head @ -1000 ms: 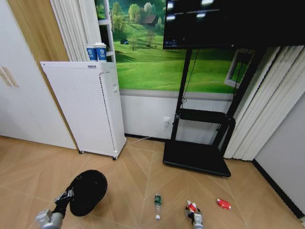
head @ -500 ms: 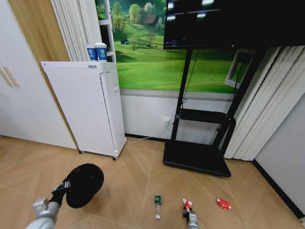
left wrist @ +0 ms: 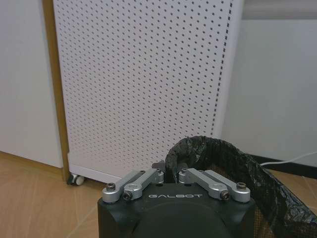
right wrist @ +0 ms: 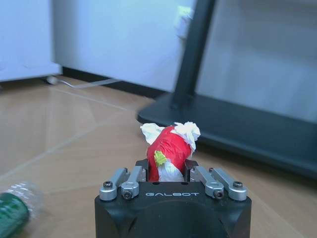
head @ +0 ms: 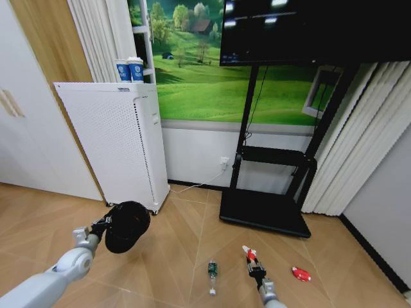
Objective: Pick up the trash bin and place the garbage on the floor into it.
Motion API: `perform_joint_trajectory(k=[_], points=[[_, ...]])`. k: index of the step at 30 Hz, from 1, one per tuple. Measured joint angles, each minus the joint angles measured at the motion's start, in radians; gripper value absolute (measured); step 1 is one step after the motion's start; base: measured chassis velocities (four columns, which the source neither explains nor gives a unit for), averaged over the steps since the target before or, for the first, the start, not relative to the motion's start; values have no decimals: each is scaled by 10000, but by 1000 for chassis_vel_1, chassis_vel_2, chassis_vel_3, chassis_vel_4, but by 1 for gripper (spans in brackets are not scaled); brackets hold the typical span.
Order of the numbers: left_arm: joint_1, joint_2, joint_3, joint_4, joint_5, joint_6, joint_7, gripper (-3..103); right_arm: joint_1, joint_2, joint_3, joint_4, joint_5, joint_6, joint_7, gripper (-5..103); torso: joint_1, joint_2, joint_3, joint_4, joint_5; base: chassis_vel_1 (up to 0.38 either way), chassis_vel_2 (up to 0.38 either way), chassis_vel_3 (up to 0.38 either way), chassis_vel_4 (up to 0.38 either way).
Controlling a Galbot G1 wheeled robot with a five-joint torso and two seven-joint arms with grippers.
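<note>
Right gripper [head: 254, 264], near right: clenched on a crumpled red-and-white wrapper [right wrist: 170, 148], lifted clear of the floor [head: 180, 256]. Bottle [head: 212, 269] lying just left of it; a red-and-white can [head: 300, 274] lying farther right. Left gripper [head: 103, 226], near left: clamped on the rim of the trash bin [head: 127, 226], held aloft, mouth tilted. White perforated unit [head: 115, 141] beyond. Step judged: carrying garbage to bin. Next move: bringing wrapper above the bin's mouth.

Bright, even indoor light; ceiling glare on the screen [head: 308, 25]; right wrist-view background soft.
</note>
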Motion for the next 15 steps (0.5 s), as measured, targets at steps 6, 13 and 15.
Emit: perform_joint_trajectory(k=[6,13,15], points=[[-1052,-413,1379,479,48,44,75,7,109,19,-38,56,-507,780,-604,34,0,-1,0,2,0,0,0,0,0],[-2249,-579,2851,988,-186,71,163,7,562,-41,-356,662,-1169,1623,-1279,34,0,0,-1,-5,-1,0,0,0,0],[-2793,-610,3437,1253,-485,108,137,7,1112,-52,-893,927,-1220,1892,-1618,34,-1,0,-1,7,1,0,0,0,0]])
